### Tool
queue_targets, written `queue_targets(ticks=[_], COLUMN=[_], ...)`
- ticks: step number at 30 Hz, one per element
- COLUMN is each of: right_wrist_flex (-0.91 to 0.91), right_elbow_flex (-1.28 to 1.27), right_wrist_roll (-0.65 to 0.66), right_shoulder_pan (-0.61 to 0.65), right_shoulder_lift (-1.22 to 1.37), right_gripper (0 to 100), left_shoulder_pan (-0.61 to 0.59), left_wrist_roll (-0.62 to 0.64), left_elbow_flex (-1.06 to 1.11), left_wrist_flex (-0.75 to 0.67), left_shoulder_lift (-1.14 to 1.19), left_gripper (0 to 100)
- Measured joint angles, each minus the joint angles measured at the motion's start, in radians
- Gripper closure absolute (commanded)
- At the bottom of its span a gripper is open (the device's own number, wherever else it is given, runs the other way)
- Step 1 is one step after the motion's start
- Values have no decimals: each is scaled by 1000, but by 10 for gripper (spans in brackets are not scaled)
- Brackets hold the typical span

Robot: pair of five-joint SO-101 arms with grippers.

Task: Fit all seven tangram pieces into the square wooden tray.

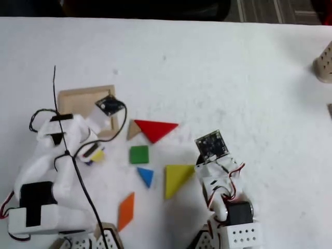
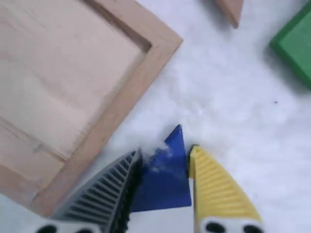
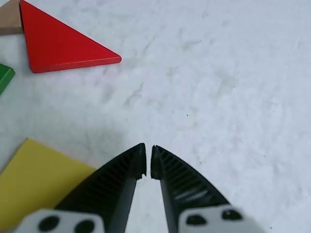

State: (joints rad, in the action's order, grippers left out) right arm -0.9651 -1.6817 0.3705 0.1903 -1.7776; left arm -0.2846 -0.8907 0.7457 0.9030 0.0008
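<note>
The square wooden tray (image 1: 85, 96) lies at the left, and its corner rim (image 2: 146, 73) is close beside my left gripper (image 2: 165, 155). That gripper is shut on a dark blue triangle (image 2: 165, 187), grey and yellow fingers on either side, low over the table. Loose on the table are a tan triangle (image 1: 134, 129), a red triangle (image 1: 155, 129), a green square (image 1: 138, 154), a small blue triangle (image 1: 146, 176), a yellow triangle (image 1: 177, 178) and an orange parallelogram (image 1: 126, 210). My right gripper (image 3: 148, 160) is shut on nothing, just beside the yellow triangle (image 3: 39, 179).
A black cable (image 1: 78, 171) trails over the left arm. A perforated tan object (image 1: 324, 65) stands at the far right edge. Another wooden item (image 1: 109, 233) lies at the right edge, just nearer than the perforated object. White table stretches away behind and to the right of the pieces.
</note>
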Motion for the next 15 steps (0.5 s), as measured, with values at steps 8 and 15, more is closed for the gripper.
queue_targets(ticks=[8,15], right_wrist_flex=[0,0], right_elbow_flex=[0,0], right_wrist_roll=[0,0], right_shoulder_pan=[0,0], right_shoulder_lift=[0,0], right_gripper=[971,971], left_shoulder_pan=[-146,-218], left_wrist_roll=[3,132], left_elbow_flex=[-69,-201], left_wrist_flex=[77,315], left_shoulder_lift=[8,14], left_gripper=[871,871])
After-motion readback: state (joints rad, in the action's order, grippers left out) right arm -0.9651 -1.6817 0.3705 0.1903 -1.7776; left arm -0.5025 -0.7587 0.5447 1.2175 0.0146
